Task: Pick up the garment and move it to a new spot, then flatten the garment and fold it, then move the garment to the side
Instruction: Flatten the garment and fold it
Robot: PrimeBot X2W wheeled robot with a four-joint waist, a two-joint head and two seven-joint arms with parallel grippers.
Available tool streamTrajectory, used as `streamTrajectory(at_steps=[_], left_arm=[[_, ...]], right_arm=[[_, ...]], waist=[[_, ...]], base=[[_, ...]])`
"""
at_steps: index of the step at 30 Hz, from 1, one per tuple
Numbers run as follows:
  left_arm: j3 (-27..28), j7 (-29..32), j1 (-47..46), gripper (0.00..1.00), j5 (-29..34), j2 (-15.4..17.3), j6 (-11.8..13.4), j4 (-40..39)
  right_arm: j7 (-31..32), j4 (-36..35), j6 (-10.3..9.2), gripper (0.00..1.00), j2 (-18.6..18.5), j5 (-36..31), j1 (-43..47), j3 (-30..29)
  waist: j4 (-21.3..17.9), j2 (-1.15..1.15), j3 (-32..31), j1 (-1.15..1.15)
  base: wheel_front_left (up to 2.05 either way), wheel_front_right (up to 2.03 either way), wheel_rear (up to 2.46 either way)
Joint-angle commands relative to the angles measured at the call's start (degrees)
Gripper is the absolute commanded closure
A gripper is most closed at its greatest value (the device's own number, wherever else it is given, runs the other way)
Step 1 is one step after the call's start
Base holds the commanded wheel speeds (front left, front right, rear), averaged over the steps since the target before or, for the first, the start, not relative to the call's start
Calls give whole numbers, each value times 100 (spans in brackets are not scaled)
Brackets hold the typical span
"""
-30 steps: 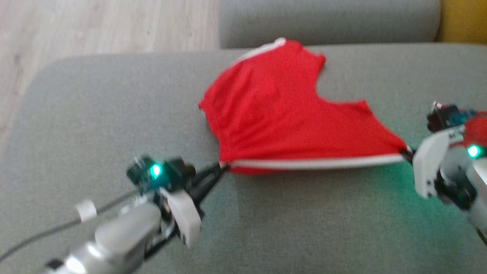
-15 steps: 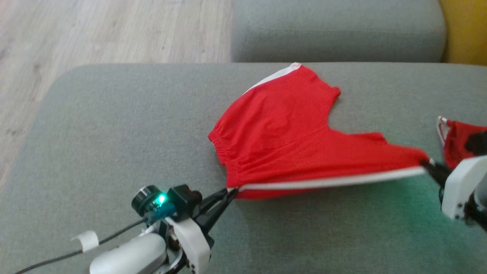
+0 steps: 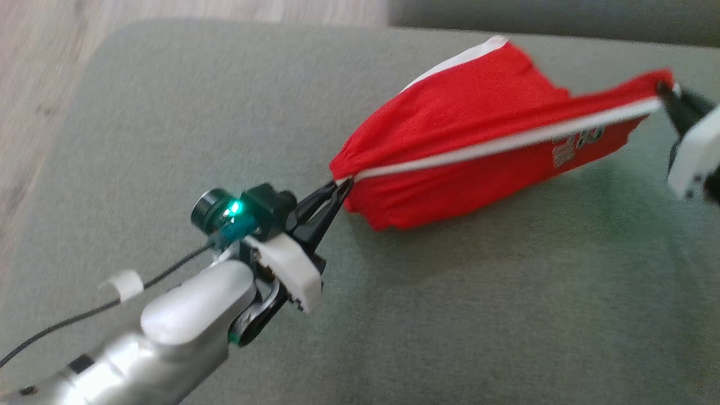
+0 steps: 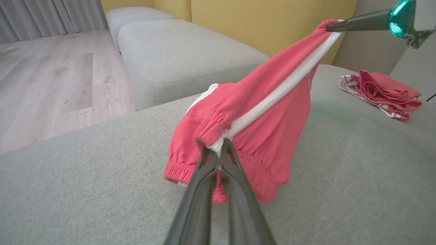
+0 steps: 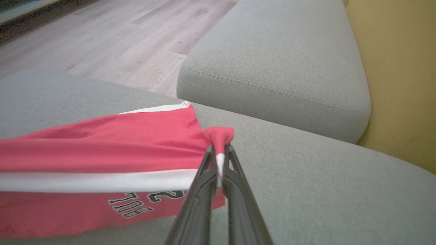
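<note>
Shorts (image 3: 478,129) hang stretched over the cushion (image 3: 506,309), our left gripper (image 3: 340,188) and right gripper (image 3: 666,93) each pinching one stripe end; we should lift evenly, taut, clearing the cushion before moving.

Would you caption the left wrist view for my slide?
Red shorts stretched between two shut jaws over a grey sofa.

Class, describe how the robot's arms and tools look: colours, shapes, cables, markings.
The left tool and right tool each have two long, dark, tapering fingers on a white bracket. The left forearm is glossy silver-white, with a glowing green light and a thin black cable bearing a white tape tab.
</note>
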Motion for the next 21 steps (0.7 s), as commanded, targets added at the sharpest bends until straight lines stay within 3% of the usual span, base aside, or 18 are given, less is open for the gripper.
streamTrajectory(at_steps=[1, 14, 21], left_arm=[[321, -69, -338, 100, -40, 94, -28, 33], [431, -331, -1188, 100, -1, -765, -377, 1072], [419, -437, -1507, 100, 71, -979, -557, 1432]], right_arm=[[43, -63, -5, 100, -110, -131, -342, -30], [12, 1442, -5, 100, -118, -782, -2404, 688], [-208, 2003, -5, 100, -144, -946, -3001, 1010]], waist=[[237, 0, 303, -1], [753, 0, 1291, -1], [873, 0, 1605, -1]], base=[[0, 0, 0], [0, 0, 0], [0, 0, 0]])
